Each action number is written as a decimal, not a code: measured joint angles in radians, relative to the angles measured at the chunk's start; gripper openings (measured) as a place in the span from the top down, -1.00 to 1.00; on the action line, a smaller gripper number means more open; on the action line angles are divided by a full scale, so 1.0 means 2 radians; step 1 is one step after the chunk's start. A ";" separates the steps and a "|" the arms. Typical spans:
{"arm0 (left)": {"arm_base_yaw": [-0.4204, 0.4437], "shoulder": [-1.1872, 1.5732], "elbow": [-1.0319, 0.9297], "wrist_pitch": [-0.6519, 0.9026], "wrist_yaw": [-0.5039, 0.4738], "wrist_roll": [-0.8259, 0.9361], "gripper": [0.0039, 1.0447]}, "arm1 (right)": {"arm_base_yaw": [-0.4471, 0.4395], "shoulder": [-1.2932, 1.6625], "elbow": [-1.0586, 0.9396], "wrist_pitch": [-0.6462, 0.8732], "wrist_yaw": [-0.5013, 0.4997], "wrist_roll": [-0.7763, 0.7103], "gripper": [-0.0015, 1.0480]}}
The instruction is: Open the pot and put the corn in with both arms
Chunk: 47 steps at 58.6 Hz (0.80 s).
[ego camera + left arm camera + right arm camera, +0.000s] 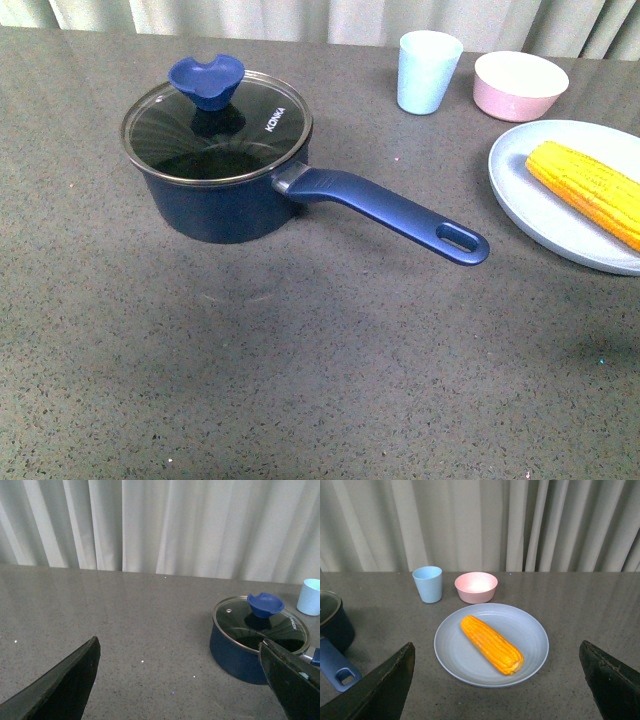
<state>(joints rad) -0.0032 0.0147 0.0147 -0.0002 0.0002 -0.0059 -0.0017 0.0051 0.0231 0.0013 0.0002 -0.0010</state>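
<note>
The lidded pot (222, 190) stands left on the worktop (300, 360); right, the corn (585, 190) lies on a plate (540, 215), with a cup (428, 72) and bowl (520, 85) behind.

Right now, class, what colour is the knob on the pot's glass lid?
The knob is dark blue, matching the pot; the front view shows it best.

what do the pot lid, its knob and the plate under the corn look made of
The lid looks like clear glass with a thin metal rim: the dark inside shows through it. Its knob seems matte blue silicone or plastic; I cannot tell which. The plate looks like matte pale blue plastic, perhaps ceramic: hardly any shine.
</note>
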 joint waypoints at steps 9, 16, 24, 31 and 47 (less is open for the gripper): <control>0.000 0.000 0.000 0.000 0.000 0.000 -0.84 | 0.000 0.000 0.000 0.000 0.000 0.000 -0.83; 0.000 0.000 0.000 0.000 0.000 0.000 -0.84 | 0.000 0.000 0.000 0.000 0.000 0.000 -0.83; 0.000 0.000 0.000 0.000 0.000 0.000 -0.84 | 0.000 0.000 0.000 0.000 0.000 0.000 -0.83; 0.000 0.000 0.000 0.000 0.000 0.000 -0.84 | 0.000 0.000 0.000 0.000 0.000 0.000 -0.83; 0.002 0.010 0.006 -0.020 0.006 -0.006 -0.84 | 0.000 0.000 0.000 0.000 0.000 0.000 -0.83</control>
<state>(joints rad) 0.0006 0.0345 0.0273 -0.0402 0.0116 -0.0181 -0.0017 0.0051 0.0231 0.0013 0.0002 -0.0010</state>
